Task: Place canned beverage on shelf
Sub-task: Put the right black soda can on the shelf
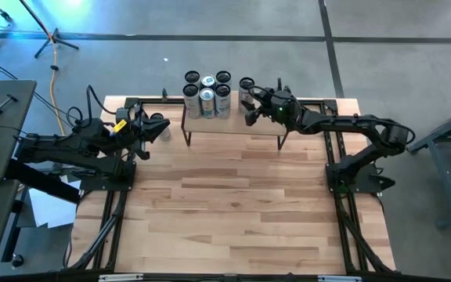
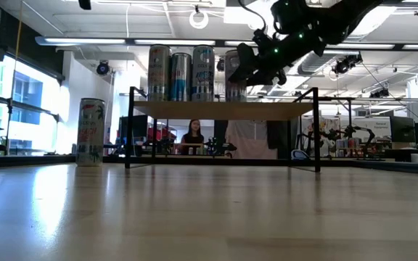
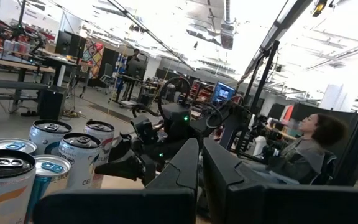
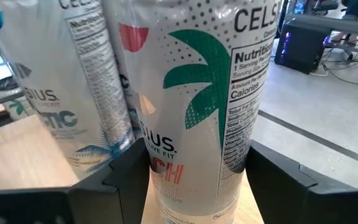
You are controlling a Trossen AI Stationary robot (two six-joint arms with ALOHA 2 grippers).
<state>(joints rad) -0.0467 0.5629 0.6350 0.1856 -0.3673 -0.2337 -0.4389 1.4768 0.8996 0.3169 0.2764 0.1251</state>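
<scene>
The shelf (image 1: 233, 125), a light-wood board on black legs, stands at the table's far middle; it also shows in the low view (image 2: 223, 109). Several cans (image 1: 207, 94) stand on its left part. My right gripper (image 1: 249, 106) is shut on a white can with a green palm print (image 4: 197, 106) at the shelf's right part, beside the group. Another can (image 2: 91, 132) stands upright on the table to the shelf's left. My left gripper (image 1: 160, 129) waits, shut and empty, next to it. My right gripper pinches the can's two opposite sides (image 4: 157, 171) between its two fingers, about halfway up the can. The fingers come from the table's right side, slanting a little down, across the upright can. The can's bottom (image 2: 235, 98) is at the board; whether it rests there I cannot tell.
Black frame rails (image 1: 108, 219) run along the table's left and right edges. The near half of the wooden tabletop (image 1: 225, 211) is bare. A person (image 2: 193, 136) sits in the room beyond the table; another shows in the left wrist view (image 3: 316, 140).
</scene>
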